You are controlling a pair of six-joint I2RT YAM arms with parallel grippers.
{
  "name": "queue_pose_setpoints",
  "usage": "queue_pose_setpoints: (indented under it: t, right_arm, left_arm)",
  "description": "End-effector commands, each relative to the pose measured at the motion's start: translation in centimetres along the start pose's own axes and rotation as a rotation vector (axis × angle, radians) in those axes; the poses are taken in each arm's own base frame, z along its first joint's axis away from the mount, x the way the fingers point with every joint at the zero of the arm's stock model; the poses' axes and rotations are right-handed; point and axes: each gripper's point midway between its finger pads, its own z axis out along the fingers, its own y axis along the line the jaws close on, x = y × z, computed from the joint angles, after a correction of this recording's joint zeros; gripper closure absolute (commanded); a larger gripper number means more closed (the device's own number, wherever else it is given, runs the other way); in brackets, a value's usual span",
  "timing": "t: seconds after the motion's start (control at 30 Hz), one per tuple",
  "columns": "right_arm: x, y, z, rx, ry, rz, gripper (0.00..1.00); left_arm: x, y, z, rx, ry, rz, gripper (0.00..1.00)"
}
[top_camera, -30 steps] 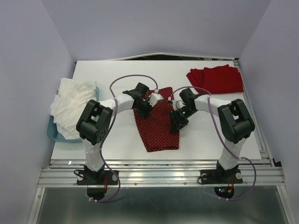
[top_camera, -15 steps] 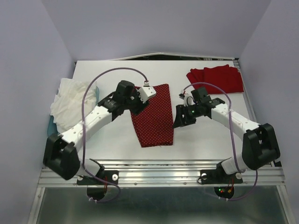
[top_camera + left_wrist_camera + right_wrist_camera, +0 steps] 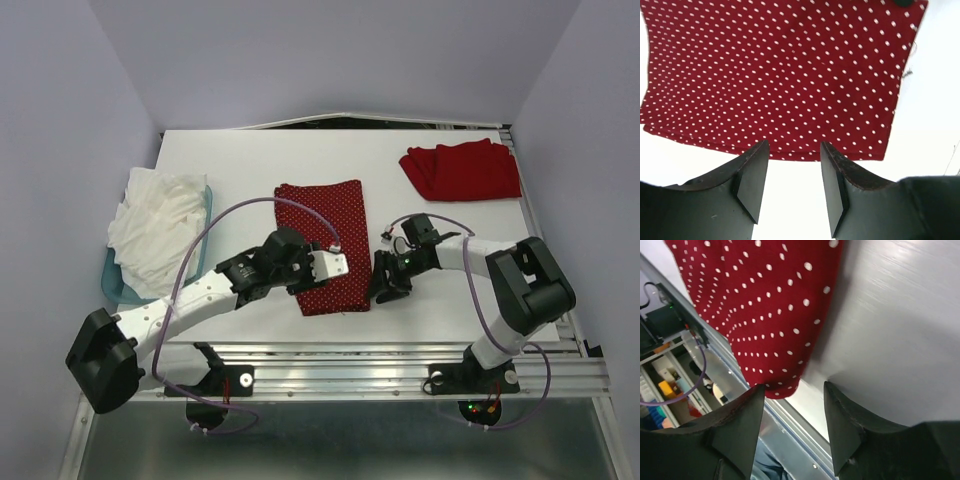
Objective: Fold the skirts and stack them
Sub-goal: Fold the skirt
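The dark red polka-dot skirt (image 3: 325,235) (image 3: 775,75) lies folded into a flat strip in the middle of the table. My left gripper (image 3: 298,280) (image 3: 792,150) hovers open over the polka-dot skirt, with nothing between its fingers. My right gripper (image 3: 385,285) (image 3: 793,390) is open beside the skirt's near right corner (image 3: 782,382), close to the table's front edge, and holds nothing. The plain bright red skirt (image 3: 465,170) lies folded at the back right.
A blue bin (image 3: 112,285) holding white cloth (image 3: 150,225) stands at the left edge. The metal rails (image 3: 340,352) run along the table's front edge, right below the skirt's hem. Purple cables loop off both arms.
The left gripper opened and let go of the polka-dot skirt, then rose above it. The right gripper moved to the near right corner.
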Motion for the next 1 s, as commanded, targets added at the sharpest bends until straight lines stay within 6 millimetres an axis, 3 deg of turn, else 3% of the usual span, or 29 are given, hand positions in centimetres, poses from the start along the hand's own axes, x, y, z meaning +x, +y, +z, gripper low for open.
queue_pose_setpoints:
  t: [0.0, 0.23, 0.33, 0.43, 0.47, 0.67, 0.83, 0.97]
  right_arm:
    - [-0.3, -0.6, 1.3, -0.032, -0.019, -0.005, 0.44]
    - [-0.1, -1.3, 2.3, -0.045, 0.013, 0.001, 0.57]
    - [-0.4, -1.2, 2.3, -0.042, 0.012, 0.0, 0.7]
    - [-1.8, 0.0, 1.9, -0.059, 0.001, 0.001, 0.96]
    - [-1.9, 0.4, 1.7, -0.064, 0.009, 0.011, 0.99]
    - [-3.0, 3.6, 0.1, -0.126, 0.01, 0.063, 0.99]
    - [-2.9, 4.4, -0.4, -0.137, 0.033, 0.09, 0.99]
    - [-2.6, 4.7, -0.6, -0.147, 0.051, 0.114, 0.99]
  left_arm:
    - [-0.7, -0.9, 0.4, -0.008, -0.03, 0.079, 0.43]
    - [0.3, -5.2, 1.8, 0.098, -0.016, 0.139, 0.43]
    - [0.2, -6.1, 2.0, 0.122, -0.015, 0.161, 0.43]
    - [0.1, -7.4, 2.2, 0.157, -0.014, 0.177, 0.43]
    - [0.1, -7.7, 2.2, 0.165, -0.015, 0.176, 0.43]
    - [0.4, -9.5, 3.3, 0.183, 0.034, 0.189, 0.43]
    - [0.9, -9.7, 5.1, 0.172, 0.1, 0.165, 0.43]
    - [1.3, -8.5, 6.3, 0.087, 0.13, 0.147, 0.45]
